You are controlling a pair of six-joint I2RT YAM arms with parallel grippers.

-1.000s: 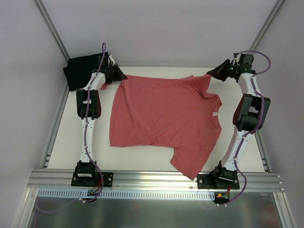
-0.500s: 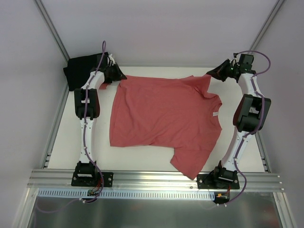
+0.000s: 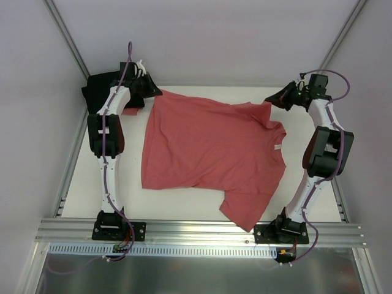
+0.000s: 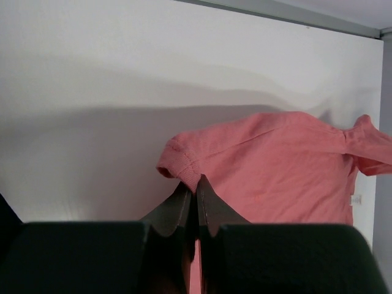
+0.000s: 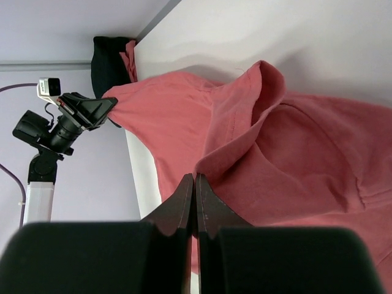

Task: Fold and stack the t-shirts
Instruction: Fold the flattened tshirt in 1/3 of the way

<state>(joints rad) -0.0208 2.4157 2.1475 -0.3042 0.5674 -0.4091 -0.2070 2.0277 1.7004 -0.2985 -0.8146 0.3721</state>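
Observation:
The coral-red t-shirt (image 3: 208, 153) is spread over the middle of the white table, its far edge lifted and stretched between both arms. At the far left, my left gripper (image 3: 154, 93) is shut on that shirt's corner hem (image 4: 184, 170). My right gripper (image 3: 271, 100) at the far right is shut on a fold of the same shirt (image 5: 211, 160). A small white neck label (image 3: 277, 147) shows near its right edge. The black t-shirt (image 3: 101, 92) lies bunched in the far left corner, behind the left arm.
Grey walls close in the table on the left, right and far sides. A metal rail (image 3: 202, 231) runs along the near edge with both arm bases bolted to it. A lower flap of the red shirt (image 3: 245, 211) hangs toward that rail.
The left gripper has lifted, stretching the shirt's far edge taut. The left wrist has risen with it.

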